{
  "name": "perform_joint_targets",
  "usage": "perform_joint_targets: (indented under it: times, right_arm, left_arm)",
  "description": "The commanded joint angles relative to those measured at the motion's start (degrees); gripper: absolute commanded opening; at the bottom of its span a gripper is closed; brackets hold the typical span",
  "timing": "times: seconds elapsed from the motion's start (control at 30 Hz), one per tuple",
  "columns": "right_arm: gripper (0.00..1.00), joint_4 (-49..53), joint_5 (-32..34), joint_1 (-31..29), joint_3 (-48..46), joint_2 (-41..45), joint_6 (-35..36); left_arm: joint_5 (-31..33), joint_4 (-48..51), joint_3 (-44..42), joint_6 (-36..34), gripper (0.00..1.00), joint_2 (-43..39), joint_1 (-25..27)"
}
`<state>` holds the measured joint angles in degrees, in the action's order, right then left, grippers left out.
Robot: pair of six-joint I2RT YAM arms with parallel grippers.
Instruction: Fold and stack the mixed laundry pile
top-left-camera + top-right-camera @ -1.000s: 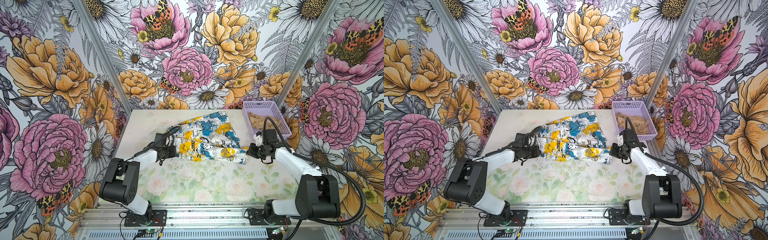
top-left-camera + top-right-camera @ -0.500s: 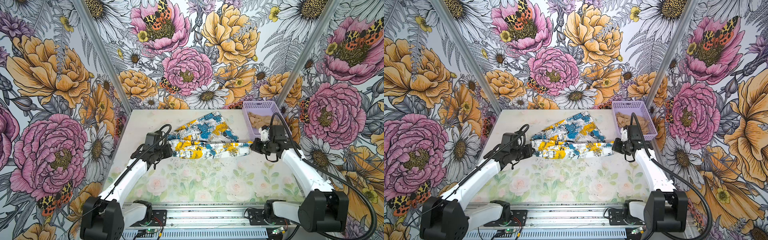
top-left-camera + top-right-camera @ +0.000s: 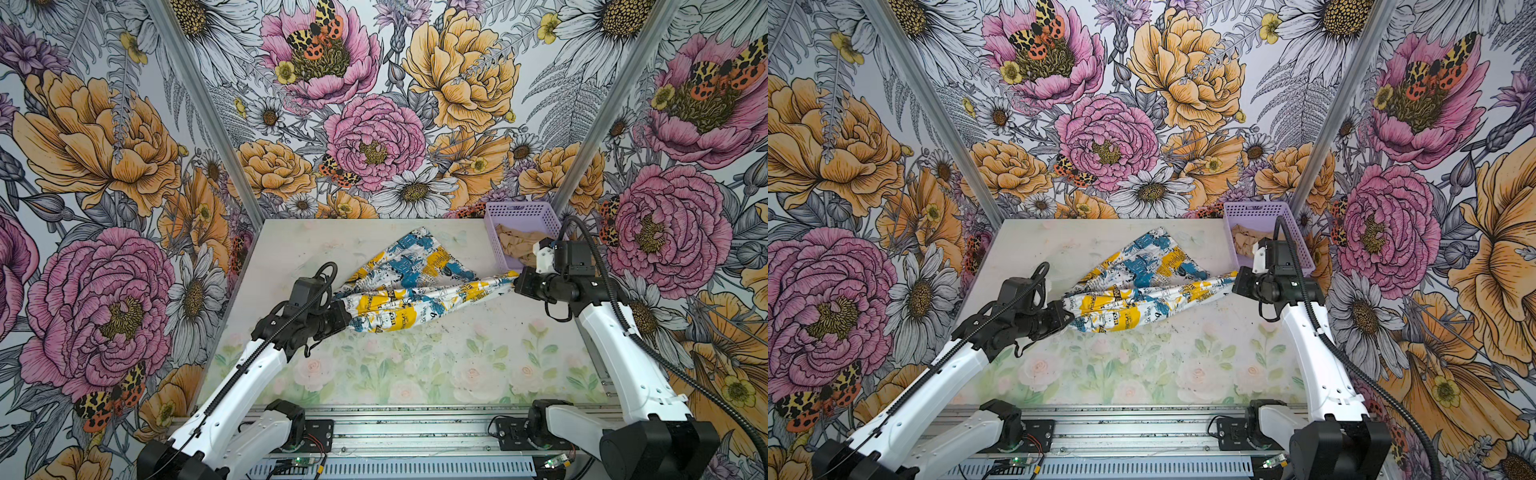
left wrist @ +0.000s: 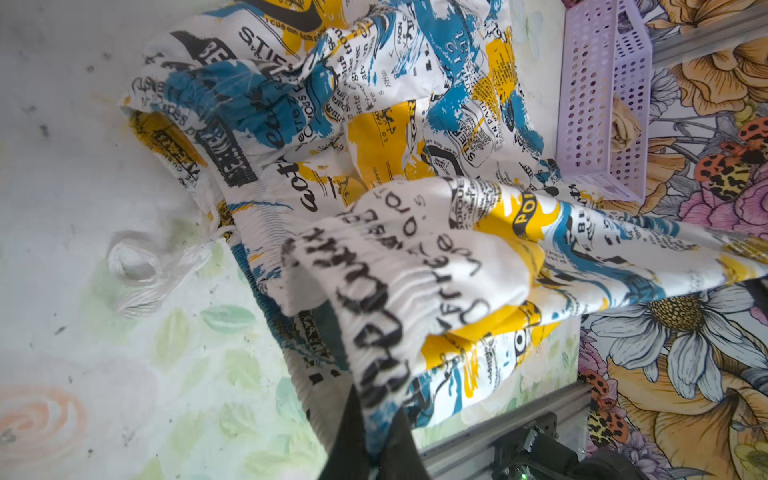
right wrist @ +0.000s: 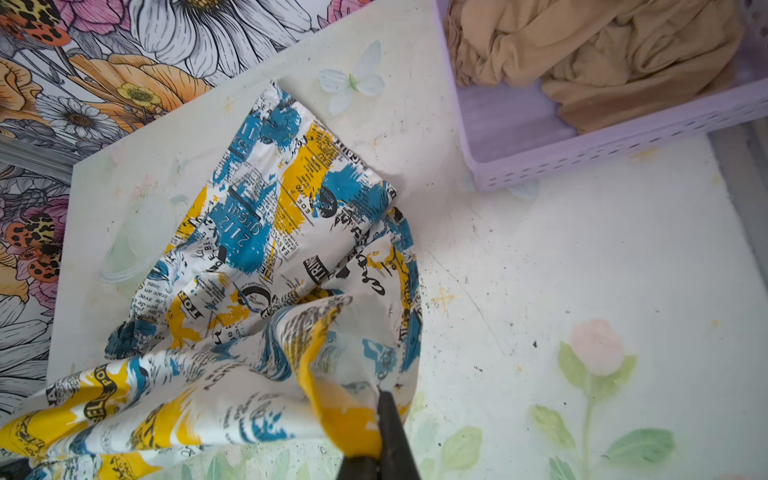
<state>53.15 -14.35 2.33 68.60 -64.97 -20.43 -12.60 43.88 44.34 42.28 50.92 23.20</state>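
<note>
The white garment (image 3: 415, 286) (image 3: 1142, 286) with blue and yellow patches and black lettering hangs stretched between my two grippers above the table; its far part still rests on the tabletop. My left gripper (image 3: 349, 318) (image 3: 1069, 318) (image 4: 376, 440) is shut on its gathered left end (image 4: 415, 249). At the opposite end, the right gripper (image 3: 515, 282) (image 3: 1235, 282) (image 5: 374, 440) is shut on a yellow corner of the same garment (image 5: 270, 232). The tan garment (image 3: 517, 245) (image 3: 1246, 243) (image 5: 602, 54) lies crumpled in the basket.
The lavender perforated basket (image 3: 519, 206) (image 3: 1258, 206) (image 5: 582, 149) (image 4: 598, 104) stands at the back right corner, just behind my right wrist. The floral-printed table (image 3: 457, 353) is walled on three sides. A metal rail runs along its front edge.
Both grippers have risen and drawn slightly apart, lifting the printed garment's ends off the table and pulling it taut.
</note>
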Motion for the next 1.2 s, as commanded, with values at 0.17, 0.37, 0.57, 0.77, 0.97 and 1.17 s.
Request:
perform_joint_targets:
  times: [0.17,0.37,0.57,0.77,0.97,1.17]
  right_arm:
    - [0.0,0.6,3.4,-3.9,12.4,-8.1,2.9]
    - [0.0,-1.9,6.5,-9.6,24.3,-23.1,4.8]
    - [0.0,-3.2,9.2,-12.2,36.1,-37.9,5.8]
    - [0.0,-3.1,9.7,-13.9,45.7,-48.6,5.1]
    - [0.0,-3.0,9.8,-14.5,52.0,-55.2,4.4]
    - [0.0,-2.9,9.5,-15.2,57.7,-60.7,4.0]
  left_arm:
    - [5.2,3.1,-3.8,11.8,0.0,-2.9,1.5]
    - [7.4,2.4,-6.7,13.2,0.0,-2.0,-0.3]
    - [4.9,-4.6,-10.8,11.9,0.0,0.5,-5.0]
    - [3.3,-9.0,-12.3,10.3,0.0,4.6,-7.0]
    - [2.9,-10.9,-11.1,8.4,0.0,7.6,-9.0]
    - [2.2,-14.9,-13.0,7.3,0.0,10.9,-11.2]
